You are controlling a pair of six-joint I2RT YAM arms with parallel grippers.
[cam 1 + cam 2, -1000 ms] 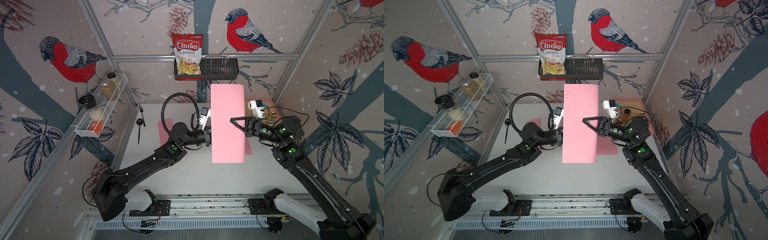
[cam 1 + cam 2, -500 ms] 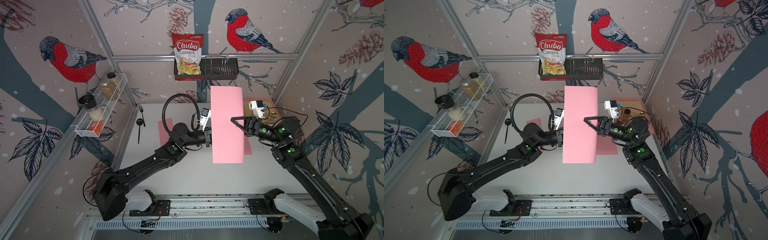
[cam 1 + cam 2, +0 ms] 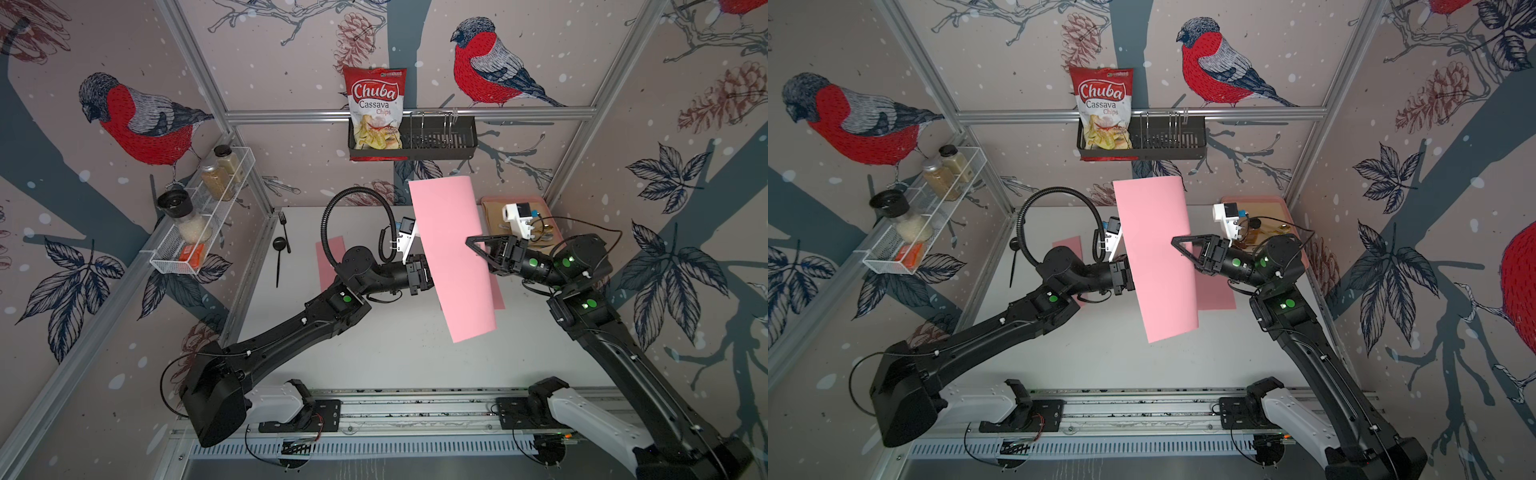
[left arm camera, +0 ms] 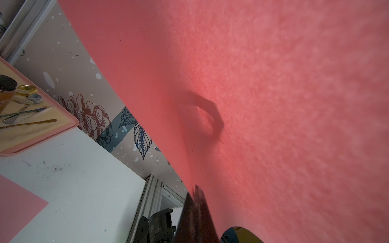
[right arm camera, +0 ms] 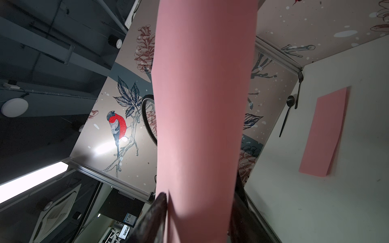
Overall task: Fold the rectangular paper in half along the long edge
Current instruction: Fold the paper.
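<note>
A Chuba chips bag (image 3: 376,112) stands in a black basket (image 3: 440,143) at twelve o'clock. A wire shelf (image 3: 226,203) holding spice jars (image 3: 216,176) hangs at ten. Black fork (image 3: 283,228) and spoon (image 3: 280,253) lie on the desk (image 3: 374,353) at eleven; a pink tray (image 3: 494,199) sits at one.

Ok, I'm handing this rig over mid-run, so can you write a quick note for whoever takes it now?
Left gripper: shut on both long edges of the pink paper, brought together, holding it up off the table.
Right gripper: open, jaws either side of the paper's rounded bend, not pinching.
Done: paper lifted; no crease shows.
Left: crease, set down.
</note>
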